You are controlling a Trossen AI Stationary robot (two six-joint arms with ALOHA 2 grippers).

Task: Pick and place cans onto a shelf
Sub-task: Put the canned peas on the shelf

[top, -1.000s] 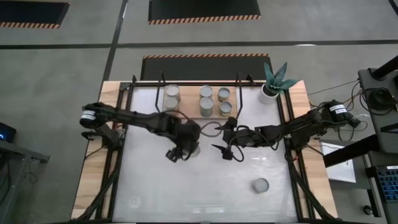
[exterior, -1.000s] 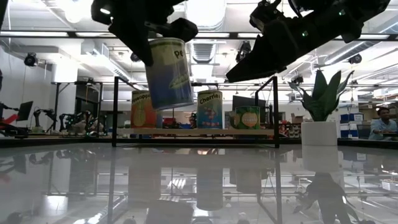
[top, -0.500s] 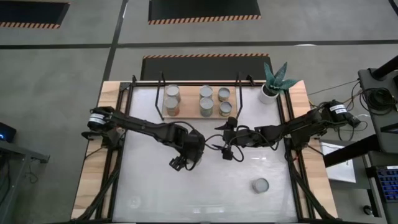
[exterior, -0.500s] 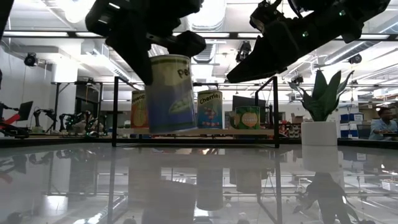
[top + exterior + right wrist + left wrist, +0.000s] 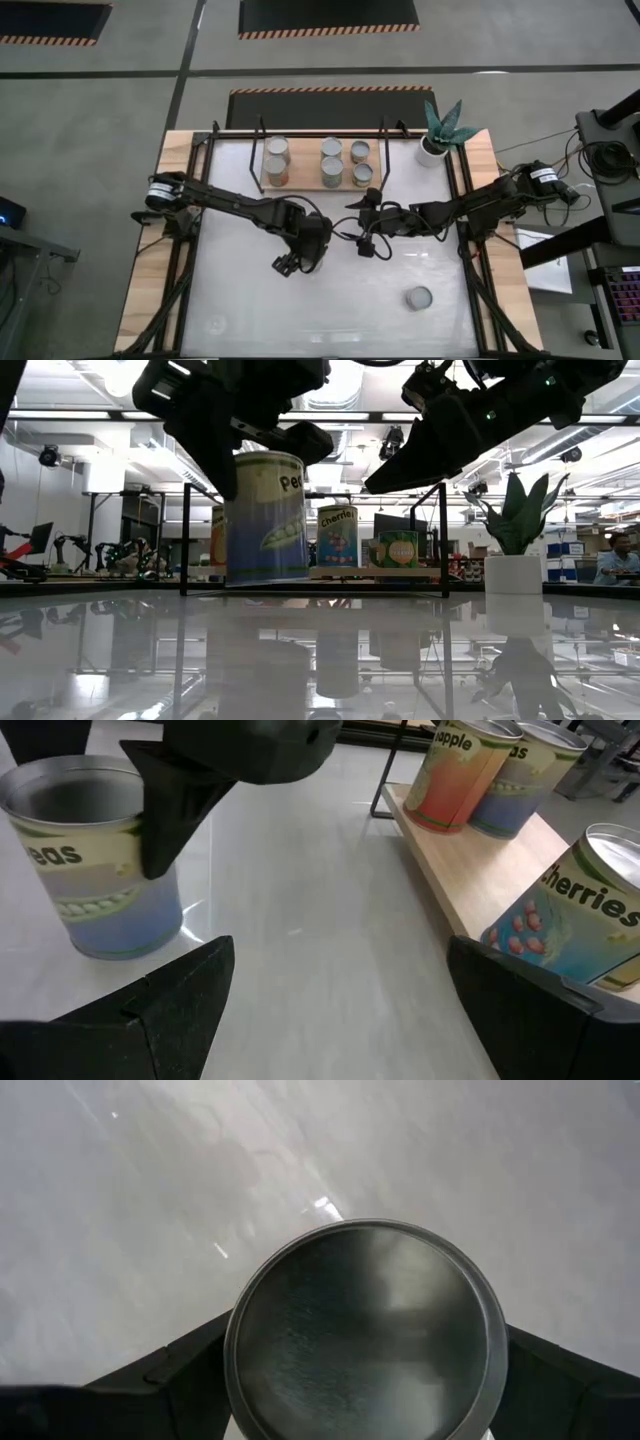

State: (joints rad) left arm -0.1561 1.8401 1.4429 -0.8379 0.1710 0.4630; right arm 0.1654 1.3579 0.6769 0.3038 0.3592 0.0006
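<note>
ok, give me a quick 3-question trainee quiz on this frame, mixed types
1. True or false: the right gripper has its jaws shut on a can.
2. Which word is on the label of the held can between the jaws of the left gripper? A) peas B) cherries C) pineapple
3. Where does the loose can stand?

Key
1. False: the jaws are open and empty, in front of the shelf.
2. A.
3. On the table, on its right side, far from the shelf and apart from both grippers.
</note>
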